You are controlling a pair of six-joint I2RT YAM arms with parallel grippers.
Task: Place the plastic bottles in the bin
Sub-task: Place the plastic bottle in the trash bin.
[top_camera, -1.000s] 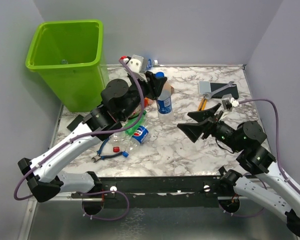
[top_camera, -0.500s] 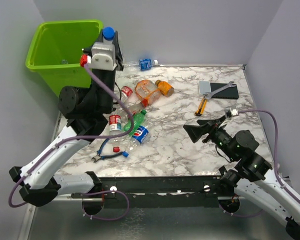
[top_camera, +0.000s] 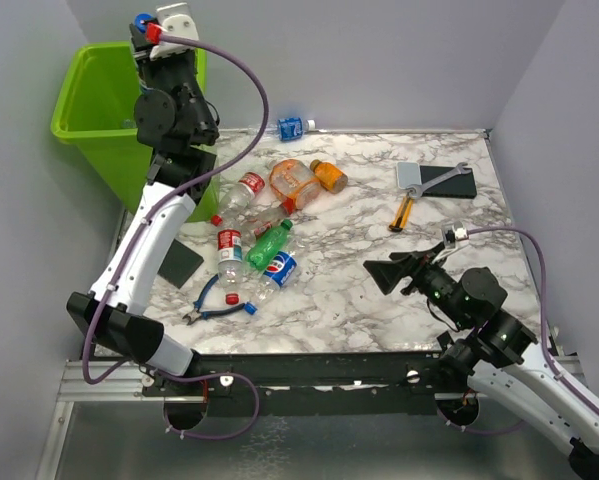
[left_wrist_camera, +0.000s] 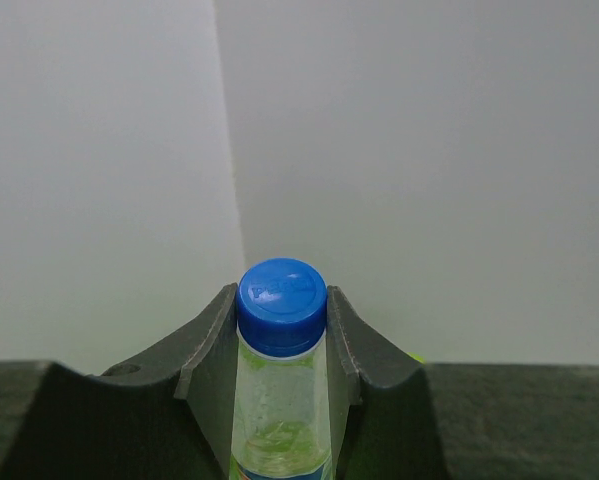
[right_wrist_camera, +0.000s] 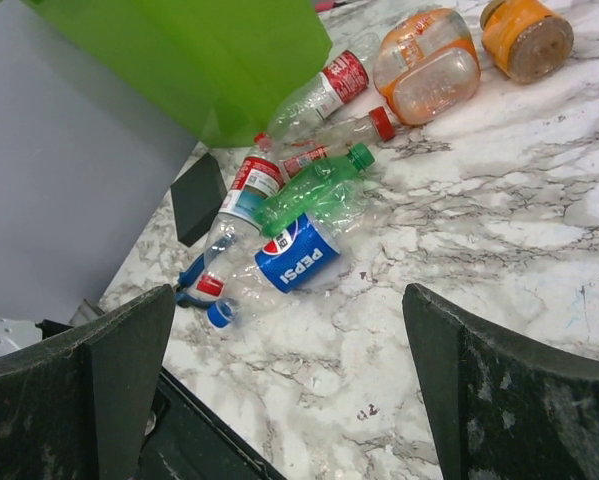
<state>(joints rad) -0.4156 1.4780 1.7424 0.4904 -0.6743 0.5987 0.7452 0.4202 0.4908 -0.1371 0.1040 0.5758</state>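
We see the left claw clamped on a blue-capped bottle, high by the rim of the bin at the bench's far-left corner. The right claw gapes empty above bare bench near the front edge. The other bottles lie left of centre.

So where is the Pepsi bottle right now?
In the top view, the Pepsi bottle lies left of centre on the table, beside the green bottle, near the pliers.
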